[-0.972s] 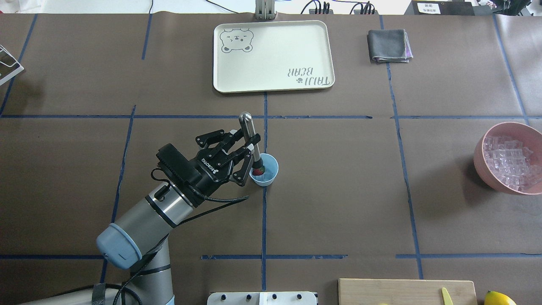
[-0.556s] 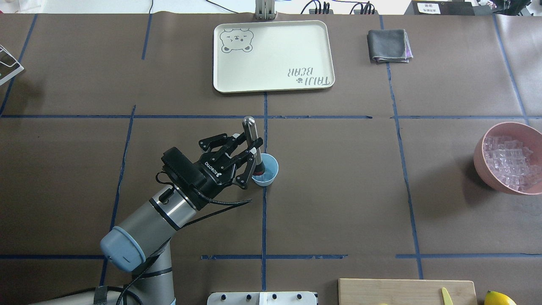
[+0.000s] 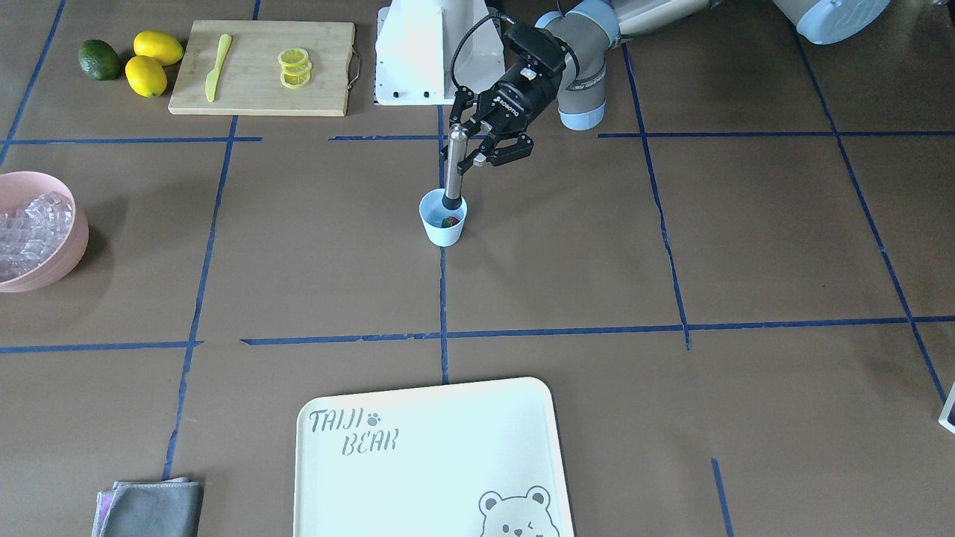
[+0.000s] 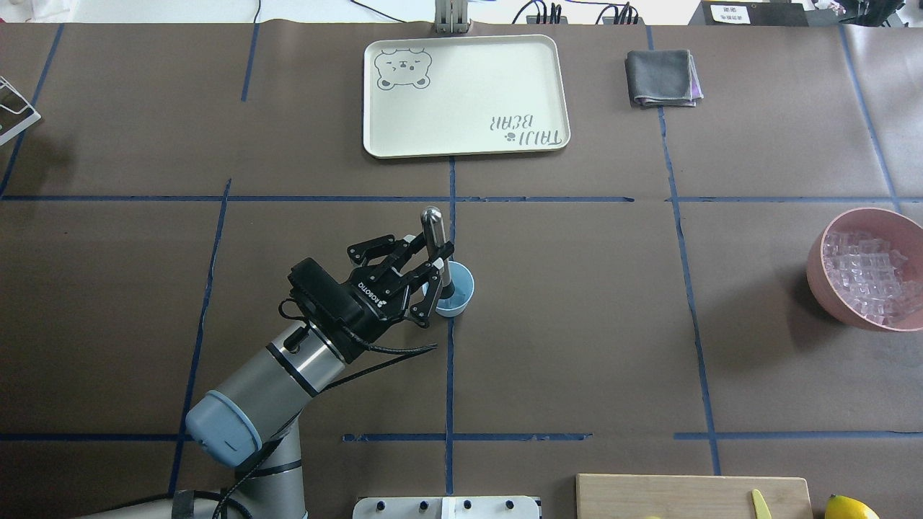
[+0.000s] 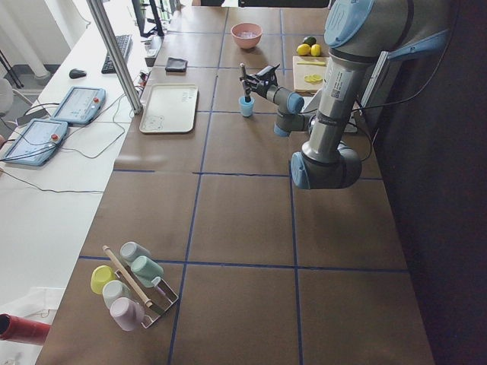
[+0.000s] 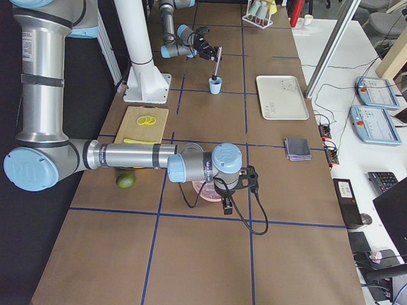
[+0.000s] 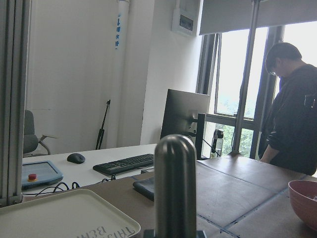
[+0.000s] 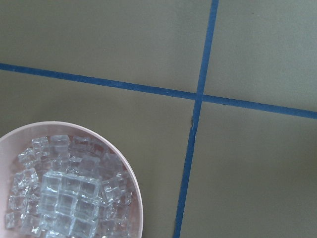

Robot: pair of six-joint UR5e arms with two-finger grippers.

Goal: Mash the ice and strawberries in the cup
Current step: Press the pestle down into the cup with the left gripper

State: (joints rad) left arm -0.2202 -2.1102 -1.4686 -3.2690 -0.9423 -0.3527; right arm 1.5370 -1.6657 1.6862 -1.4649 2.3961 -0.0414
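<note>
The light blue cup (image 4: 458, 290) (image 3: 443, 227) stands mid-table on a blue tape line. My left gripper (image 4: 435, 261) (image 3: 465, 148) is shut on a metal muddler (image 4: 435, 238) (image 3: 453, 168) held nearly upright, its dark tip down inside the cup. A red strawberry (image 3: 448, 221) shows in the cup beside the tip; the overhead view hides it. I cannot make out ice in the cup. Ice cubes (image 4: 865, 277) (image 8: 69, 193) fill the pink bowl (image 4: 818, 259) at the right edge. My right gripper (image 6: 227, 202) hangs over that bowl, wide open.
A cream bear tray (image 4: 469, 94) and a folded grey cloth (image 4: 662, 78) lie at the far side. Near the robot's base sit a cutting board (image 3: 261, 82) with lemon slices and a yellow knife, two lemons (image 3: 149, 63) and an avocado (image 3: 99, 60). A person (image 7: 292, 114) stands beyond the table.
My left gripper has shifted right and lowered with the muddler, pushing its tip deeper into the cup. The strawberry, visible from overhead a second ago, is now covered there.
</note>
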